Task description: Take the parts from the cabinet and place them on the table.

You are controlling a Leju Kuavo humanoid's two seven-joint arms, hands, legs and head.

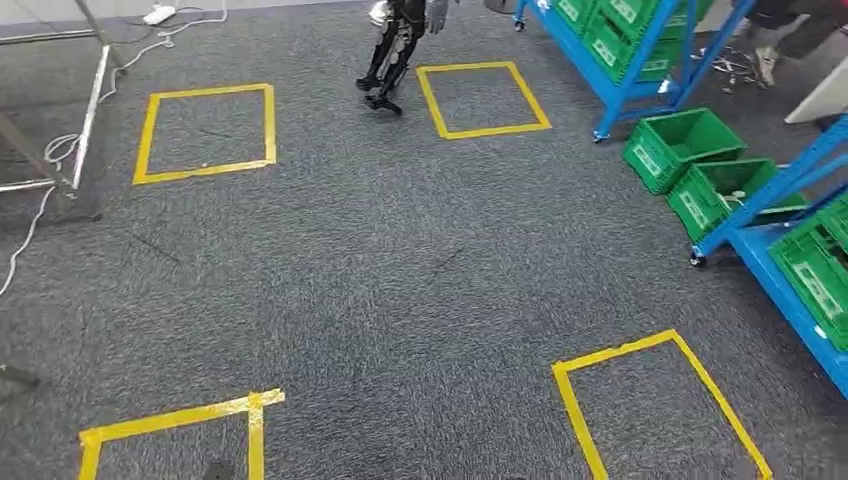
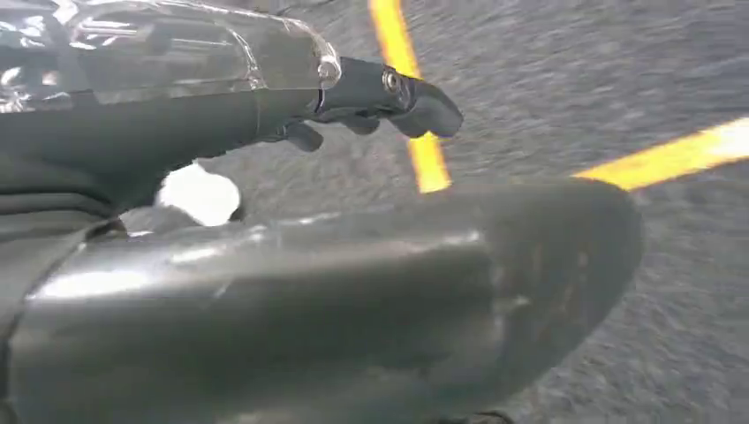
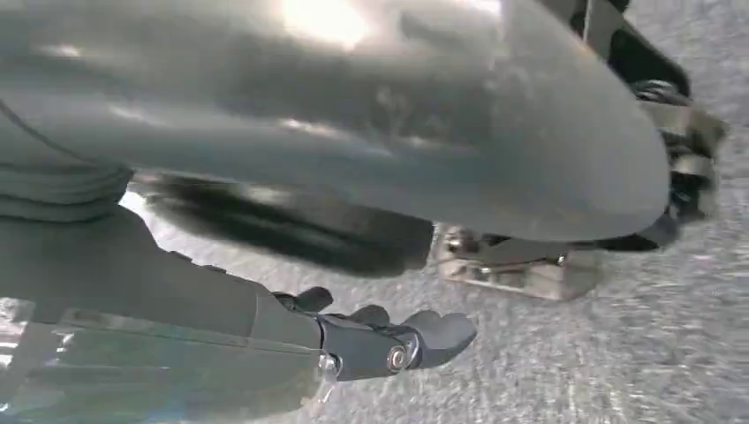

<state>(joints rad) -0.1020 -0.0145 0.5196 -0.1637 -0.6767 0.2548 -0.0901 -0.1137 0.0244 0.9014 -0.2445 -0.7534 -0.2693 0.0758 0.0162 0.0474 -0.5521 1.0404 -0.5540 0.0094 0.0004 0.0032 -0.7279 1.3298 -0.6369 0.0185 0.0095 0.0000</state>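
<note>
Head view showed grey carpet (image 1: 400,280), yellow tape squares (image 1: 205,133) and green crates (image 1: 683,146); both wrist views showed hands (image 2: 371,97) (image 3: 380,340) holding nothing, fingers loosely apart.

Even bright light; wrist views motion-blurred, glary.

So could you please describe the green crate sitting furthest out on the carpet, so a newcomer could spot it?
Start at the blue metal rack along the right side. On the grey carpet beside its castor sit two green plastic crates; yours is the nearer-the-middle green crate, standing clear, while its neighbour sits behind a blue strut.
</note>
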